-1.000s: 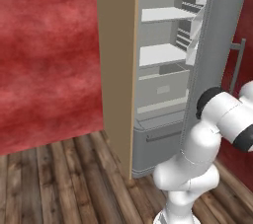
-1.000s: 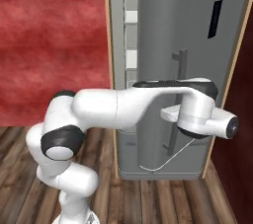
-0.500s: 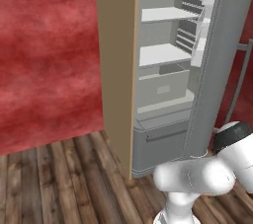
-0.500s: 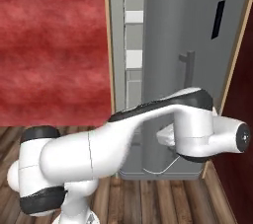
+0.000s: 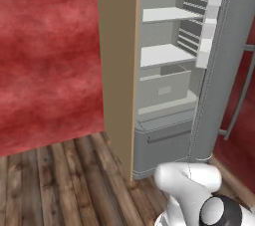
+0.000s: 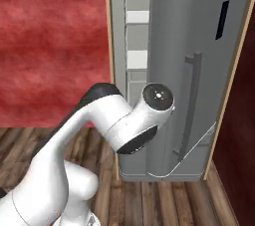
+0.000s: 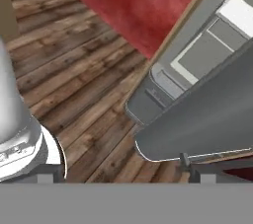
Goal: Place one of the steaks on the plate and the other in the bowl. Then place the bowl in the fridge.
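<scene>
Fridge: we saw the tall grey metallic fridge (image 5: 164,95) standing with its door (image 6: 199,70) swung partly out, pale shelves (image 5: 167,55) and a lower drawer (image 5: 164,143) exposed between the tan wood side panel (image 5: 118,70) and the door edge.
Arm: compared with a second before, the white arm (image 6: 99,135) had folded down low and close to the base; its elbow, earlier stretched across the door front, now sat to the left of the door's long bar handle (image 6: 189,100).
Pincer: its tips sat at the bottom edge of the hand view, too cropped to read; we took the fingers to be spread wide apart, with nothing between them.
Hand view: the wooden floor (image 7: 74,70) and the fridge's lower drawer, seen from above.
Bowl: we could not make it out on any shelf, nor the steaks or the plate.
Meaning: we judged the arm to be pulling clear of the fridge empty-handed, so the bowl was probably still to be delivered, and opening the door wider may be what came next.
</scene>
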